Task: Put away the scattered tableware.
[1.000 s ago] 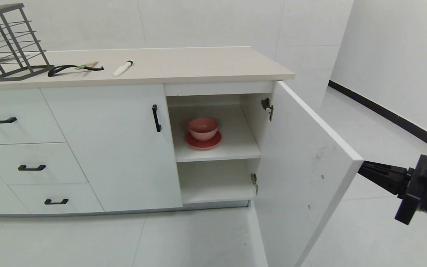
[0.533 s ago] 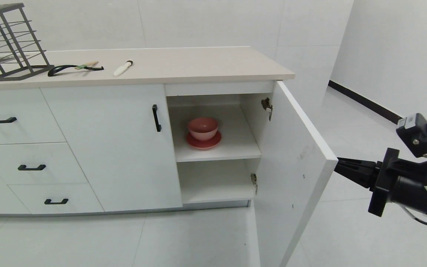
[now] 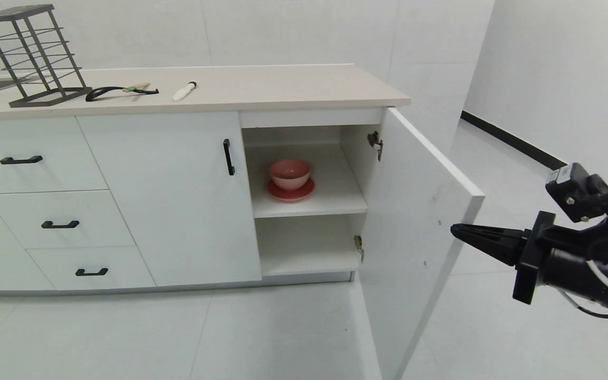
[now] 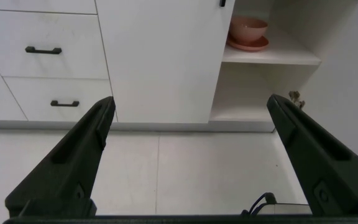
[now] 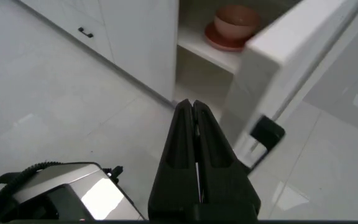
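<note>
Tableware lies in two places. A black ladle [image 3: 104, 92] and a white-handled utensil [image 3: 184, 91] are loose on the surface [image 3: 293, 84], well apart from a pink bowl [image 3: 289, 174] that sits on a red plate [image 3: 290, 192] on the upper shelf [image 3: 330, 203] of the open cabinet. From the right gripper [image 3: 456, 230] the loose pieces lie far off at ten o'clock, and the bowl is nearer, at about ten too. The ladle's long axis runs nine to three along the front edge, while the white-handled utensil slants eight to two. The right gripper is clenched on nothing, its tip close to the free edge of the cabinet door [image 3: 415, 221]; we cannot tell whether they touch. The left gripper [image 4: 191, 102] is released and empty, held low and facing the drawers [image 4: 42, 50] and the cabinet. We judge the left arm the nearer one for the loose pieces. A wire rack [image 3: 32, 58] stands at nine o'clock of the ladle, just beside it. White tiled walls and a pale tiled floor [image 3: 177, 338] surround the unit.
</note>
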Robot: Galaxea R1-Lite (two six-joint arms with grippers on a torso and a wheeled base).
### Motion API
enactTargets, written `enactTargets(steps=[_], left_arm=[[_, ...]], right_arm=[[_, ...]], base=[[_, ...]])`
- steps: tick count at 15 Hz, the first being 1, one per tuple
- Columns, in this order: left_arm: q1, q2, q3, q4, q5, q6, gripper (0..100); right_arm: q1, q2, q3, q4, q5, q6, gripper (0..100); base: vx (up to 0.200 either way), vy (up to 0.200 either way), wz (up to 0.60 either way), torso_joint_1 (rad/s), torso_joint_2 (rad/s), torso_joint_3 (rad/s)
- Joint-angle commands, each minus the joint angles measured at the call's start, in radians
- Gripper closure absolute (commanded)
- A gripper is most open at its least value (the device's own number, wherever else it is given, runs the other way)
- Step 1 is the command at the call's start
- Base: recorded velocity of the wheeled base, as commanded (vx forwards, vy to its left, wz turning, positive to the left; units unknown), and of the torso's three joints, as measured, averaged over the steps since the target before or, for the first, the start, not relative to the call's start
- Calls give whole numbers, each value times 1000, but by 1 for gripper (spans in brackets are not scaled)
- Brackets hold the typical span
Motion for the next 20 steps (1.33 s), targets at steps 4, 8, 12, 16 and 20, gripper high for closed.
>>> enactTargets(steps=[4,8,12,16,20], left_arm=[[0,0,0,0,0,-2,0],[0,0,0,0,2,-2,0],[0,0,0,0,0,-2,0],[0,0,0,0,2,-2,0],[0,0,0,0,6,-3,0]], right_arm=[[-15,86,23,-76,3,1,100],[-89,-102,259,26,-128,-1,100],[-333,-229,235,148,-146,-16,100],[-383,-166,92,93,-146,-18,100],[-439,-25,48,-72,-143,-19,100]], base=[[0,0,0,0,0,0],[0,0,0,0,0,0],[0,0,0,0,0,0],[0,0,0,0,0,0],[0,0,0,0,0,0]])
